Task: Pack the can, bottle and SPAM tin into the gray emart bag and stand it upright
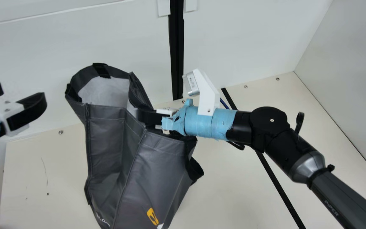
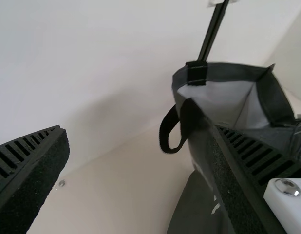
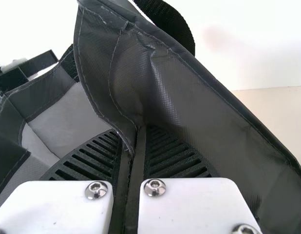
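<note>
Right hand: is gripping the gray bag by its side wall near the rim, likely for raising and steadying it. Gray bag: is extending below the right hand, mouth gaping upward; base contact with the worktop, and contents, cannot be told. Left hand: is hovering open and unladen, apart from the bag, presumably ready for a second hold. Black strap: is looping out ahead of the left hand, perhaps a useful hold.

"PiPER" on the right arm; ".com" in white and a yellow logo on the gray bag.
</note>
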You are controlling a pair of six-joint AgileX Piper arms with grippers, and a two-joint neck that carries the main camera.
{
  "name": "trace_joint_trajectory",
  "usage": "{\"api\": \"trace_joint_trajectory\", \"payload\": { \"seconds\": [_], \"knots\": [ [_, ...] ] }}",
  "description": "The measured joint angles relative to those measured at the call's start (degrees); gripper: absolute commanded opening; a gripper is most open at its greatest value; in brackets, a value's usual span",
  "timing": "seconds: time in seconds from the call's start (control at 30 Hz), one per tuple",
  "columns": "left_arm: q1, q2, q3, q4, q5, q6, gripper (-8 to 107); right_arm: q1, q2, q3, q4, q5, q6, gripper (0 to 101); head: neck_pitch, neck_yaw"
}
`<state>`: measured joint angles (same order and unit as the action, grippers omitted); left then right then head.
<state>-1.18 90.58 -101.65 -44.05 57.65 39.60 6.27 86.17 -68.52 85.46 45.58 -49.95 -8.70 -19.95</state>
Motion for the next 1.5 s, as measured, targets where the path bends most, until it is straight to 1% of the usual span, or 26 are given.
{"api": "trace_joint_trajectory", "payload": {
  "seconds": [0.3,0.53,0.87,1.0,1.07,1.43,1.5],
  "knots": [
    [-0.12,-5.0,6.32,12.92,-2.18,-6.84,90,0.0,0.0,0.0,0.0,0.0,0.0,0,0.0,0.09],
    [-0.96,-8.45,11.76,24.8,-2.81,-13.79,90,0.0,0.0,0.0,0.0,0.0,0.0,0,0.0,0.0],
    [-3.72,-12.11,19.71,42.2,-1.36,-24.56,90,0.0,0.0,0.0,0.0,0.0,0.0,0,0.0,0.0],
    [-5.1,-13.47,22.97,47.53,-0.67,-28.27,90,0.0,0.0,0.0,0.0,0.0,0.0,0,0.0,0.0],
    [-5.21,-13.68,24.18,49.07,-0.57,-29.33,90,0.0,0.0,0.0,0.0,0.0,0.0,0,0.0,0.0],
    [-5.21,-13.68,24.17,49.54,-0.57,-29.45,90,0.0,-0.3,0.31,0.0,-0.06,0.13,0,0.0,0.09],
    [-5.21,-13.68,24.17,49.54,-0.57,-29.45,90,-0.11,-1.51,0.7,-1.64,-0.12,1.39,0,0.0,0.0]
  ]
}}
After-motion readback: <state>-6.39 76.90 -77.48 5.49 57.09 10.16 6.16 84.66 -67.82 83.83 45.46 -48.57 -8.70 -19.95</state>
